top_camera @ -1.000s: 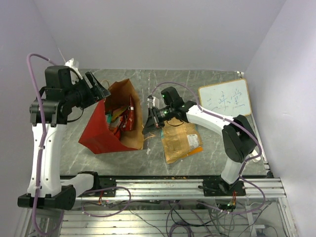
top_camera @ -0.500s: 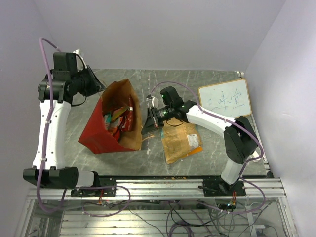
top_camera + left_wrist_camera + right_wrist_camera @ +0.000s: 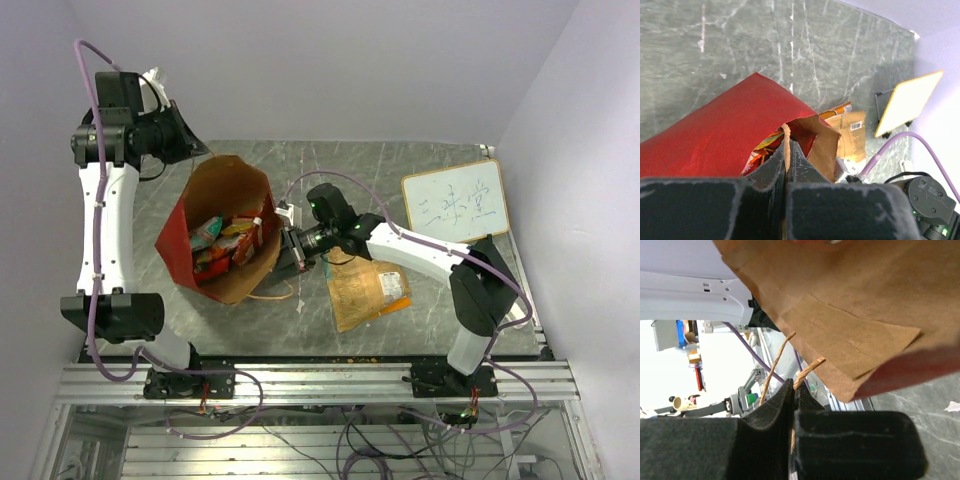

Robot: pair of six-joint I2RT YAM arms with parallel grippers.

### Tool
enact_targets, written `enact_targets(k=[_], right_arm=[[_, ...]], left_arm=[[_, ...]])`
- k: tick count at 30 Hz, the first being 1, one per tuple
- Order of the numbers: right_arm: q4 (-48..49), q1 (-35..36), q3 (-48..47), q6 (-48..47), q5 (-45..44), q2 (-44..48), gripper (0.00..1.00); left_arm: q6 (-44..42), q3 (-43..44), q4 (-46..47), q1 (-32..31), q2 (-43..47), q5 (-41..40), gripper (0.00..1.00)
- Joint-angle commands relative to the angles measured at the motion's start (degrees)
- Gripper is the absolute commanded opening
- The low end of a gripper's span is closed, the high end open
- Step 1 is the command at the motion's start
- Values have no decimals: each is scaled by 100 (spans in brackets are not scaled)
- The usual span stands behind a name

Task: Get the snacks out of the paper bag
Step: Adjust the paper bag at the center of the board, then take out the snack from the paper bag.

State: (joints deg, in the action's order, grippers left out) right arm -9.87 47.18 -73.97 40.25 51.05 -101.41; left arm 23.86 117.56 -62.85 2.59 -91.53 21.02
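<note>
Now each arm has its jaws pinched tight on a twine handle [image 3: 786,132]: left gripper [image 3: 193,150] upper left, right gripper [image 3: 290,246] at centre, the paper bag [image 3: 225,178] stretched open between them. The snacks [image 3: 225,240] lie inside, nearer the right gripper; a brown packet [image 3: 365,290] rests outside on the table [image 3: 400,170]

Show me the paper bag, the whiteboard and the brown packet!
paper bag [image 3: 225,185]: top view, brown inside wall.
whiteboard [image 3: 455,202]: top view, middle of white face.
brown packet [image 3: 367,291]: top view, middle of its front.
</note>
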Motion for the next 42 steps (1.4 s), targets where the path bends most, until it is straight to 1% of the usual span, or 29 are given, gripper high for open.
enact_targets(k=[1,5,7,9,11,12,14,15,18,20,21,22,23,24,25,26,28,30,32,33,35,37,38,40,42], right_arm=[[108,44,-238,-28,103,-76,0],[-257,1,-163,-261,-133,76,0],[-557,-82,-105,-431,-302,233,0],[-1007,-210,-84,-728,-492,435,8],[-1659,-377,-210,-1136,-707,666,18],[-2113,-443,-337,-1498,-947,781,31],[-2818,-523,-669,-2111,-1433,951,48],[-3153,-549,-911,-2514,-1608,964,53],[-4010,-560,-1798,-3717,-2204,869,58],[-3867,-524,-1903,-4381,-2279,1034,60],[-3411,-447,-1778,-4645,-2312,1213,64],[-2973,-312,-1593,-4825,-2428,1407,71],[-2589,-145,-1432,-5107,-2608,1556,82],[-2326,56,-1364,-5318,-2656,1609,90],[-2229,238,-1427,-5657,-2485,1574,92],[-2300,335,-1602,-6038,-2223,1451,93],[-2419,506,-2049,-6467,-2187,1150,93],[-2555,569,-2382,-7017,-1908,883,91],[-2666,649,-2436,-7957,-1462,774,89],[-2642,695,-2336,-8413,-1383,773,89],[-2468,793,-2199,-9007,-1497,736,89],[-2400,840,-2298,-9347,-1674,555,86],[-2555,849,-2424,-9561,-1726,424,84],[-2863,854,-2616,-10114,-1879,171,76],[-2925,874,-2631,-10447,-2225,4,73]], left_arm=[[57,-671,820,9,549,965,7],[128,-1381,581,11,965,762,7],[282,-1726,649,12,1246,835,7],[463,-1975,719,9,1420,878,7],[563,-2035,709,5,1504,863,7],[589,-2068,699,11,1532,882,7],[607,-2094,656,10,1564,926,7],[591,-2084,601,6,1567,900,7],[583,-2043,403,15,1551,753,7],[632,-2027,392,14,1525,814,7],[674,-2031,414,18,1524,849,7],[726,-2045,439,14,1524,893,7],[795,-2094,474,16,1531,933,7],[856,-2134,507,15,1540,976,7],[917,-2177,536,18,1548,1022,7],[983,-2210,564,21,1550,1057,7],[1028,-2239,592,16,1542,1093,7],[1027,-2219,627,13,1512,1093,7],[1025,-2144,632,13,1454,1056,7],[1032,-2108,641,13,1427,1068,7],[1046,-2028,631,14,1394,1076,7],[1087,-2040,667,16,1443,1051,7],[1112,-2077,671,14,1478,1005,7],[1165,-2155,697,15,1554,916,7],[1226,-2261,793,16,1629,880,7]])
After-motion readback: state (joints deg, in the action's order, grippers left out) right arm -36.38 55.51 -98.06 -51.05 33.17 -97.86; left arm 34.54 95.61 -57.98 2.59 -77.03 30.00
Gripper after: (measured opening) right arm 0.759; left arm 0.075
